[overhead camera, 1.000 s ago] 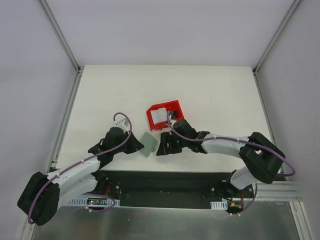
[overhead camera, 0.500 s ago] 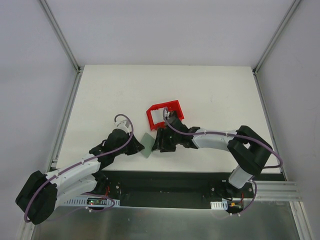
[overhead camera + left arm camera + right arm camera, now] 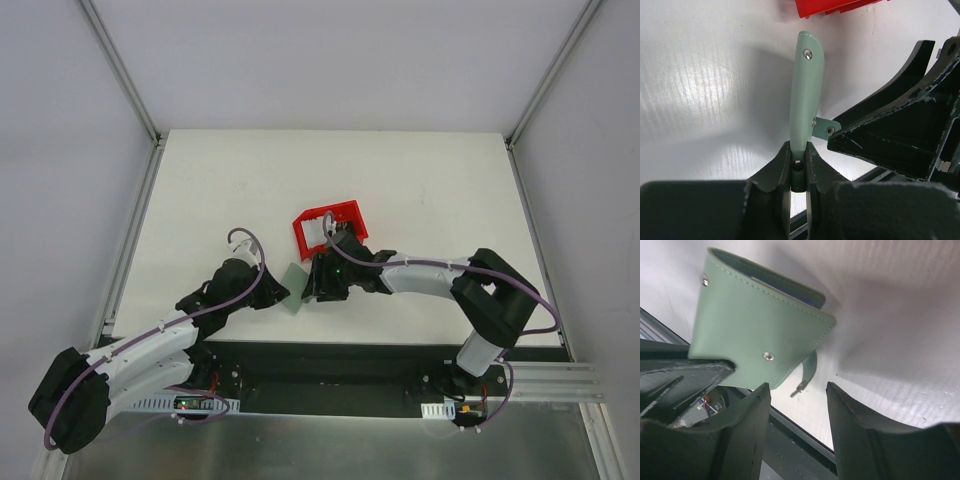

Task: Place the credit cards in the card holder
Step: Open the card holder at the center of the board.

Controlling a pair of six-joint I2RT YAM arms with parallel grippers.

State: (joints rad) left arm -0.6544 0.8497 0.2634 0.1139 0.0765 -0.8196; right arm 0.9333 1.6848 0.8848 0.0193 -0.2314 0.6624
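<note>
Broadly, we are working over the white table, and everything that matters is sitting bunched close in front of our 2 arms. Just behind the right wrist the red bin is holding what we are taking to be the credit cards, a pale patch too small for us to make out properly.

Our left gripper is pinching narrowly on 1 edge of the card holder, standing it on edge so that it is rising straight out beyond the fingertips. We are judging the reason to be simple. A wallet lying flat is offering nothing to catch, whereas 1 held upright is presenting its face and its mouth to the other hand. We cannot tell whether its far corner is touching the table.

Our right gripper is facing the wallet's broad grey-green side with its 2 fingers standing apart and nothing between them. The holder is hanging just beyond its fingertips.

Smaller, the closing strap is dangling loose from the wallet's lower edge, just past the gap between the right fingers. So the holder is looking unfastened though folded, with a sliver of blue lining showing along its far edge. We are guessing the strap or that flap is what we are lining up on, to peel the wallet open. Smallest, a round snap is sitting on the face beside the strap's root.
</note>
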